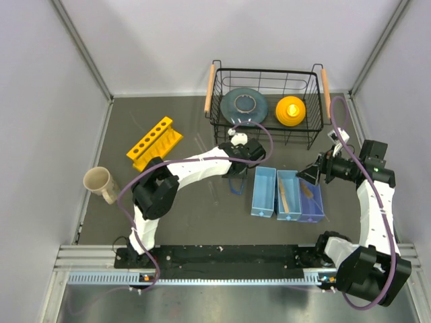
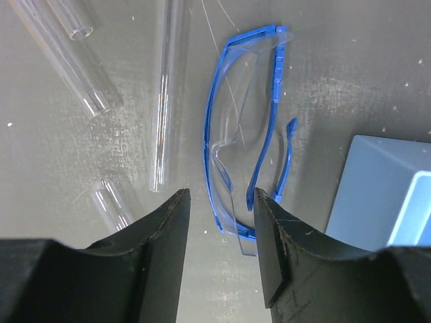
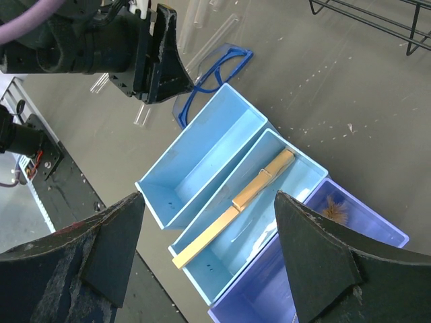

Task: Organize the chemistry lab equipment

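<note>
Left claw (image 2: 220,195) gapes empty over one glasses pair (image 2: 232,114); right claw (image 3: 209,195), over three bins (image 3: 202,158).

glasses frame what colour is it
Blue, with clear lenses. The glasses show best in the left wrist view.
</note>
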